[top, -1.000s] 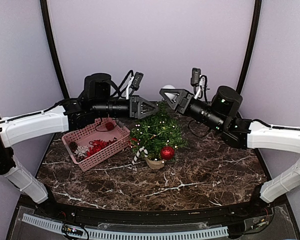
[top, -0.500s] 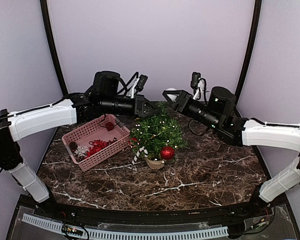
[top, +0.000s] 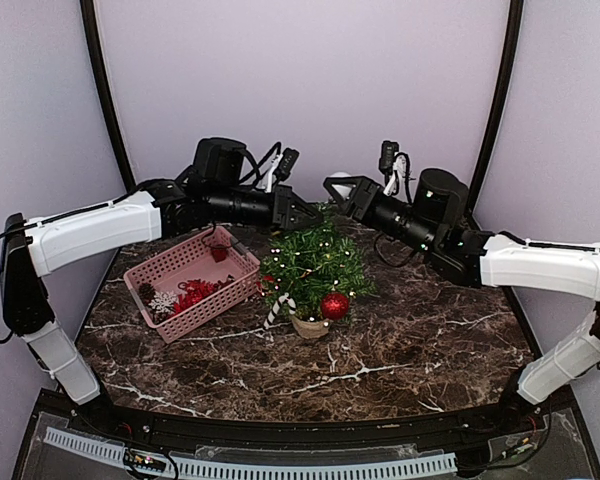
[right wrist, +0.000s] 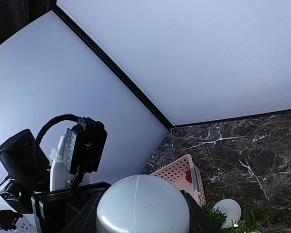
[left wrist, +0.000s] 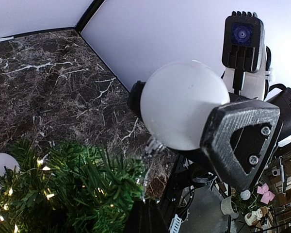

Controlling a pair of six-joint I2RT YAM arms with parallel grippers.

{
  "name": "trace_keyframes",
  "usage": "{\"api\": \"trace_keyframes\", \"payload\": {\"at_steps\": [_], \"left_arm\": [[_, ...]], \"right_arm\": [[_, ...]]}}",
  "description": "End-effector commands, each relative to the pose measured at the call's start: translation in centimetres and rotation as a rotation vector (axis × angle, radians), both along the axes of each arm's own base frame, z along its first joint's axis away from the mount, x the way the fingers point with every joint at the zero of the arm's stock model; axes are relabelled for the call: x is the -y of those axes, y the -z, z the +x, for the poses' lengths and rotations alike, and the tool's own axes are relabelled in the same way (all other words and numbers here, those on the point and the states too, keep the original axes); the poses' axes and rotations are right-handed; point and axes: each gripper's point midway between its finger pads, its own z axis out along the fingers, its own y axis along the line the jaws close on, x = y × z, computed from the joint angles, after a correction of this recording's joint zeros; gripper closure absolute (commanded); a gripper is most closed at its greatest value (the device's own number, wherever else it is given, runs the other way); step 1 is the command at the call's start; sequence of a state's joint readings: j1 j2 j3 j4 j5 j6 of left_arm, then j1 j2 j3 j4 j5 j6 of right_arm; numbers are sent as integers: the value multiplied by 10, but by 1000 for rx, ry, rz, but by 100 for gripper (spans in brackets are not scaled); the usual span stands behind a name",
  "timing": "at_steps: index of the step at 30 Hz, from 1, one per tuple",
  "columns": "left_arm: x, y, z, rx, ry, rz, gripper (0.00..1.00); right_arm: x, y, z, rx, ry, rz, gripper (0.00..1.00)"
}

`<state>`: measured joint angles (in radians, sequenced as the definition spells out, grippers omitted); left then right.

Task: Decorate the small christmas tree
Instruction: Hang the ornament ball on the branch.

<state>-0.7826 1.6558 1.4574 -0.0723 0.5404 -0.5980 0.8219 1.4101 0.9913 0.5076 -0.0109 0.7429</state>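
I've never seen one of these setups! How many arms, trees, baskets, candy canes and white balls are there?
Arms: 2
Small christmas tree: 1
Pink basket: 1
Candy cane: 1
White balls: 2, one held, one among the branches
Total: 7

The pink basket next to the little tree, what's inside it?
In the pink basket: a white snowflake, what looks like a dark pine cone, a red frilly bunch and a small red piece. Anything beneath them is covered.
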Motion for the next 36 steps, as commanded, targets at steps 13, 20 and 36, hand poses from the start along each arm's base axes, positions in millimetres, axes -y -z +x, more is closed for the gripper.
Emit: {"api": "trace_keyframes", "payload": {"at_steps": [13,20,36], "left_arm": [[-2,-13,1,13,11,-8,99],[-3,-13,3,10,9,-10,98],[-1,-15,1,5,22,-31,86]], "right_arm": [[-4,-23,4,42,-9,22,60],[-11,-18,9,34,-18,0,60],[-4,-24,6,38,-4,-4,60]]}}
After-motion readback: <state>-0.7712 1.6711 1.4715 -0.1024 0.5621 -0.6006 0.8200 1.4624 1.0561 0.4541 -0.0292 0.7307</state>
